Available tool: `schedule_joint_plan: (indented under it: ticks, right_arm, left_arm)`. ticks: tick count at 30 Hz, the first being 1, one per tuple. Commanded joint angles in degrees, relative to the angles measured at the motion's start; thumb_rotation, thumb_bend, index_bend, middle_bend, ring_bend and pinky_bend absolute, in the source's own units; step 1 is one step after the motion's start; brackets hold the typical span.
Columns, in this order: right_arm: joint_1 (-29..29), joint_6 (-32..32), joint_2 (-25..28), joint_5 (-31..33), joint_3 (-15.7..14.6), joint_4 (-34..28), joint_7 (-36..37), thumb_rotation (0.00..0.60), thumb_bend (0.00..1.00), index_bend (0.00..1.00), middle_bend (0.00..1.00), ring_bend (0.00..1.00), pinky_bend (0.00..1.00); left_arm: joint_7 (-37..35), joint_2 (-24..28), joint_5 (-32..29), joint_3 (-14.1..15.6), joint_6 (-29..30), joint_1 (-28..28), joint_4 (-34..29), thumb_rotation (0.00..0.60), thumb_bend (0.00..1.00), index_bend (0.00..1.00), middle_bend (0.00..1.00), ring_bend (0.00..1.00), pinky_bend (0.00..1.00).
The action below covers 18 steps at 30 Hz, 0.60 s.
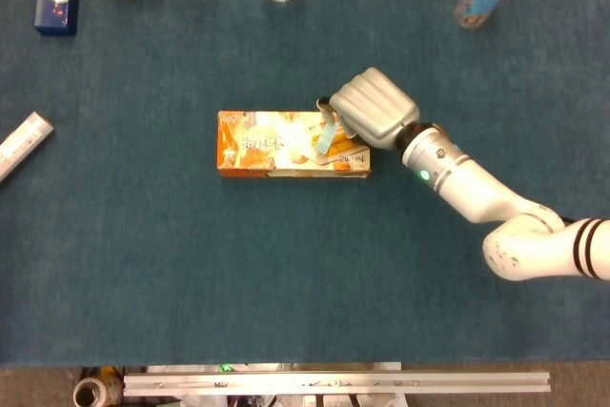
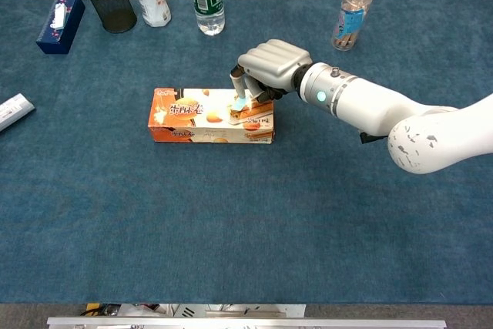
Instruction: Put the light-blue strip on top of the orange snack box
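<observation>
Fingers (image 2: pixel 240 82) of right hand (image 1: pixel 374 110) pinch blue strip (image 1: pixel 325 137) over orange box's (image 1: pixel 262 143) right end; chest view shows fingertips, head view only knuckles.

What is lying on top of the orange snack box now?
On the orange snack box, at its right end, is the light-blue strip, pinched by the right hand. The hand covers the strip's far end.

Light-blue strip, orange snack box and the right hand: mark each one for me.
light-blue strip (image 1: pixel 326 136): head view, on its visible middle below the fingers.
orange snack box (image 1: pixel 262 143): head view, on the bare left part of its top face.
right hand (image 2: pixel 268 63): chest view, on the back of the hand.
</observation>
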Motion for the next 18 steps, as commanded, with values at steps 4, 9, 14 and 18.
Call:
schedule_joint_plan:
  ticks: [4, 9, 14, 18]
  right_arm:
    - [-2.17, 4.25, 4.0, -2.64, 0.11, -4.41, 0.73, 0.6, 1.0, 0.48, 1.0, 1.0, 1.0]
    - [-7.11, 11.43, 11.41, -4.83, -0.83, -11.19, 0.76, 0.6, 1.0, 0.47, 1.0, 1.0, 1.0]
    - [-14.32, 20.23, 20.33, -5.03, -2.78, -18.54, -0.96, 0.6, 0.73, 0.44, 1.0, 1.0, 1.0]
    - [-20.7, 27.83, 25.98, -6.0, -5.03, -23.59, -1.82, 0.6, 0.49, 0.41, 0.97, 0.98, 1.0]
  left_arm:
    - [-0.31, -0.14, 0.04, -0.16, 0.08, -0.07, 0.27, 0.6, 0.17, 0.2, 0.71, 0.7, 0.63]
    - [-0.74, -0.6, -0.61, -0.49, -0.02, -0.06, 1.03, 0.6, 0.17, 0.2, 0.68, 0.66, 0.63]
    - [-0.96, -1.62, -1.17, -1.05, 0.23, -0.1, 1.81, 0.6, 0.17, 0.21, 0.62, 0.6, 0.63]
    - [-0.87, -2.49, -1.75, -1.61, 0.53, -0.13, 2.39, 0.6, 0.17, 0.21, 0.58, 0.56, 0.61]
